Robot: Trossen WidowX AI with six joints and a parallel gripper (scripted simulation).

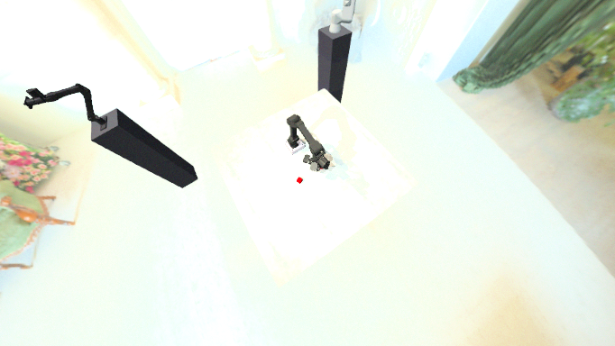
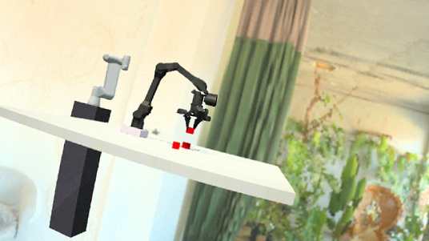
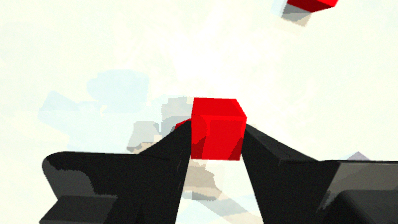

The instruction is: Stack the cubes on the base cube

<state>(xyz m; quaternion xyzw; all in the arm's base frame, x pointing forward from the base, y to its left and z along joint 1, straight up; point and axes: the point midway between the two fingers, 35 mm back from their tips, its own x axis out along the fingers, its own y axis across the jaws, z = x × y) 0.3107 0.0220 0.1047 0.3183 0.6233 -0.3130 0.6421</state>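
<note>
My gripper points down and is shut on a red cube, which it holds level, well above the table. A second red cube stands on the table below the held one in the exterior view; an air gap separates them. A third red cube stands on the table to its left, apart from it. In the wrist view one cube is cut off by the top edge, and a sliver of another shows behind the left finger. I cannot tell which is the base cube.
The white table carries the arm's pale base block. Beyond the table, a dark pedestal bears a grey arm, and another dark pedestal bears a black arm.
</note>
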